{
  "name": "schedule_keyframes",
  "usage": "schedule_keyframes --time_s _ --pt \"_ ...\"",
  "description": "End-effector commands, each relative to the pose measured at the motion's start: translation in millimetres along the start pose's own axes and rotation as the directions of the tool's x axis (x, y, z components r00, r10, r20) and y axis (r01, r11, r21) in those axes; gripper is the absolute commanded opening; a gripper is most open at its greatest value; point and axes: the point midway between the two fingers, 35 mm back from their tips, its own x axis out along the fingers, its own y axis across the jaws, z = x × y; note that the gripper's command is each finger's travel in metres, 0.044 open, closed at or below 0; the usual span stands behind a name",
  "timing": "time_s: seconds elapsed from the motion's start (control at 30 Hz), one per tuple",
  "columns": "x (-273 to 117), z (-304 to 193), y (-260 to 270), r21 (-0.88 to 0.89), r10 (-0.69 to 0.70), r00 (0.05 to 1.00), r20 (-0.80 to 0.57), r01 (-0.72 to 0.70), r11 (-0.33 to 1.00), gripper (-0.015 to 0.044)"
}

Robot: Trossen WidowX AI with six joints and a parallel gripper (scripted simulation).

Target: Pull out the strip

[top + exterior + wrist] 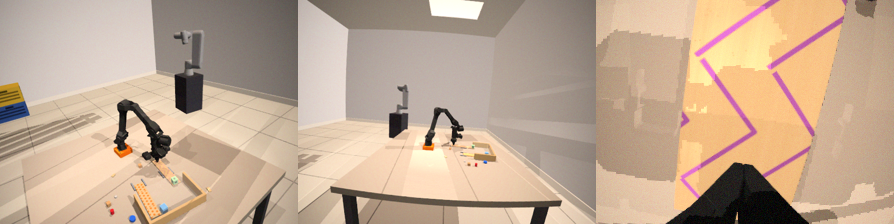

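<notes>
The zigzag strip lies flat between two short grey rails and reaches back toward the arm. A green cube with a dark mark rests on its far end. My gripper is shut and empty, pointing down with its tips at the strip's near end; whether they touch it is hard to tell. The orange-dotted strip lies inside the frame's near side. A plain-looking blue cube is beside its far end.
A low wooden wall encloses the far ends of both strips on three sides. Small loose things lie around: an orange cube, another orange cube, a red cylinder and a blue disc.
</notes>
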Motion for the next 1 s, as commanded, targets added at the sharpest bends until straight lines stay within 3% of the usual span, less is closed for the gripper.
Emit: schedule_keyframes --time_s 0.0,0.97 --pt "4.4 -12.6 -1.0 -0.003 -0.006 1.000 -0.021 0.006 1.000 0.0000" --pt "3.8 -58.1 0.5 -0.003 -0.005 1.000 -0.025 0.005 1.000 0.0000"
